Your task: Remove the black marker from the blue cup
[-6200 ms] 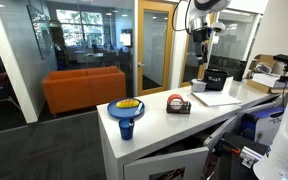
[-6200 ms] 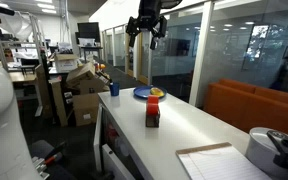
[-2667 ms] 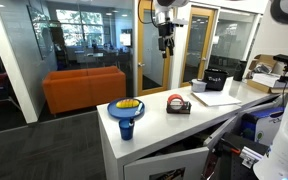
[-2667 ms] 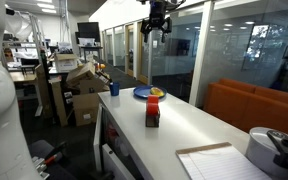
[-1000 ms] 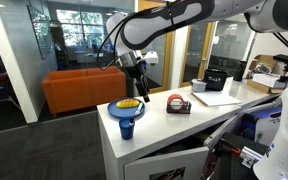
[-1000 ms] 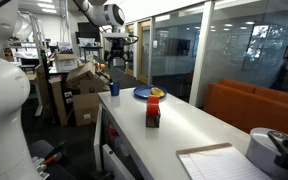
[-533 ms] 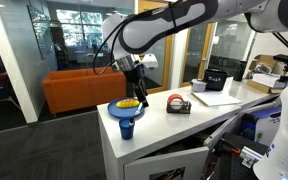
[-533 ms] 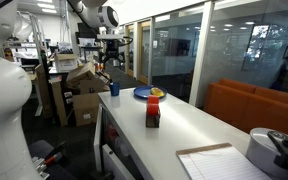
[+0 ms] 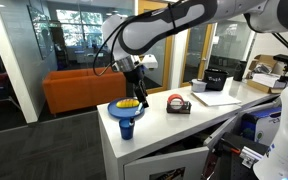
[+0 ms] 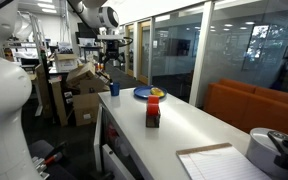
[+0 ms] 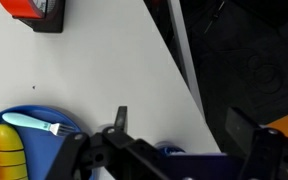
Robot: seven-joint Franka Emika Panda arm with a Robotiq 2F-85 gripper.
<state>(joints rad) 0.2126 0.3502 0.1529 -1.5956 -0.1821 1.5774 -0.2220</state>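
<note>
Where the blue cup (image 9: 126, 128) stands, a dish (image 9: 113, 112) holds yellow items (image 9: 129, 103).

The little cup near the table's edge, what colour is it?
Dark blue, plain, with no pattern. The cup shows best in an exterior view.

Bright, even light is cast from overhead and by daylight through the tall glass walls (image 9: 79, 35), on which reflections are seen. The long white table (image 10: 184, 125) is rendered pale, with only faint shadows. In the wrist view the dark floor (image 11: 254, 60) is underexposed, and the black gripper (image 11: 169, 158) close to the lens is blurred.
</note>
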